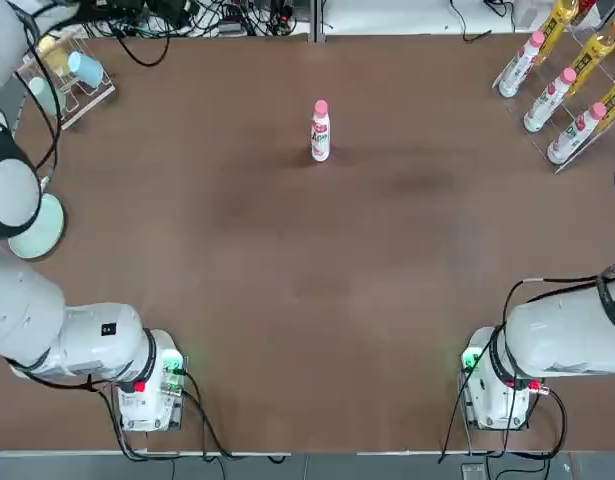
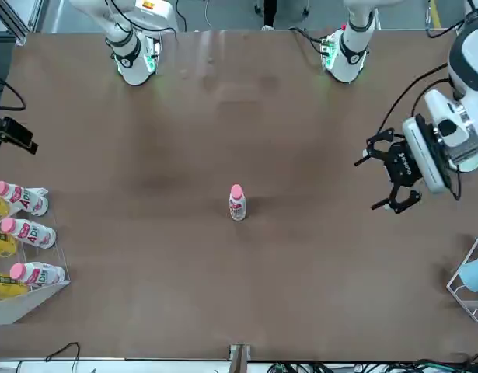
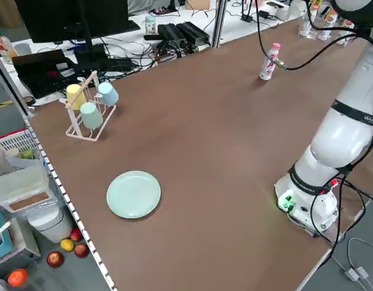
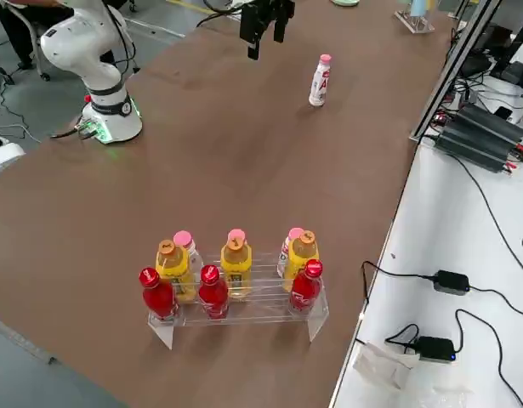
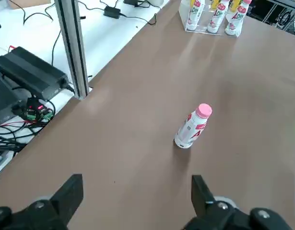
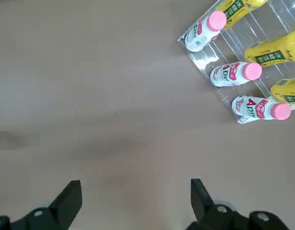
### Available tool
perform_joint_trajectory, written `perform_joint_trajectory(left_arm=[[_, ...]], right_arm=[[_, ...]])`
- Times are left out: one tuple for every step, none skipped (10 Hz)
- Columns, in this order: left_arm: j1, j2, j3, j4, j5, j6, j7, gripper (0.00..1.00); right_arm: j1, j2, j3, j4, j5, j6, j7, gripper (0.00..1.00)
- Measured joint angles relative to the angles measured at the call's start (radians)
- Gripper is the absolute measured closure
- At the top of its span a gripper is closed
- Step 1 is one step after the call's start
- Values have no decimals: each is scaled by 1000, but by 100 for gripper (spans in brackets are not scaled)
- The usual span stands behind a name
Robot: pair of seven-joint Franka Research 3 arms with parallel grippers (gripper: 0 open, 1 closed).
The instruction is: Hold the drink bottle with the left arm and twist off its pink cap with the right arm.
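The drink bottle (image 1: 320,137) stands upright and alone at the far middle of the brown table, white with red lettering, with its pink cap (image 1: 320,107) on. The front view shows the bottle (image 2: 237,206) and cap (image 2: 236,190) too. My left gripper (image 2: 385,177) hovers open and empty above the table on my left side, well apart from the bottle, which lies ahead of it (image 5: 189,132). My right gripper (image 6: 135,191) is open and empty, looking down on bare table beside the bottle rack. Nothing touches the bottle.
A clear rack (image 1: 559,88) of pink-capped white bottles and yellow bottles sits at the far right corner. A wire cup rack (image 1: 65,70) with pastel cups stands at the far left, and a pale green plate (image 1: 39,226) lies nearer on the left.
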Motion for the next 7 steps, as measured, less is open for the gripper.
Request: perform_joint_trajectory(left_arm=[[0,-18,-25,-39,-9,45,12,0],[1,-34,-55,-71,-13,99,18,0],[0,-42,-86,-106,-24,159,28,0],[-1,-43,-112,-140,-52,216,53,0],[-1,-38,-135,-172,-83,264,85,0],[-1,-22,-151,-193,-115,295,122,0],[-1,5,-160,-202,-150,315,173,0]], right_arm=[[2,0,1,0,0,0,0,0],[3,0,1,0,0,0,0,0],[8,1,2,0,1,0,0,0],[16,1,2,0,1,0,0,0],[21,1,2,0,1,0,0,0],[21,1,2,0,1,0,0,0],[21,1,0,-1,1,-1,0,0]])
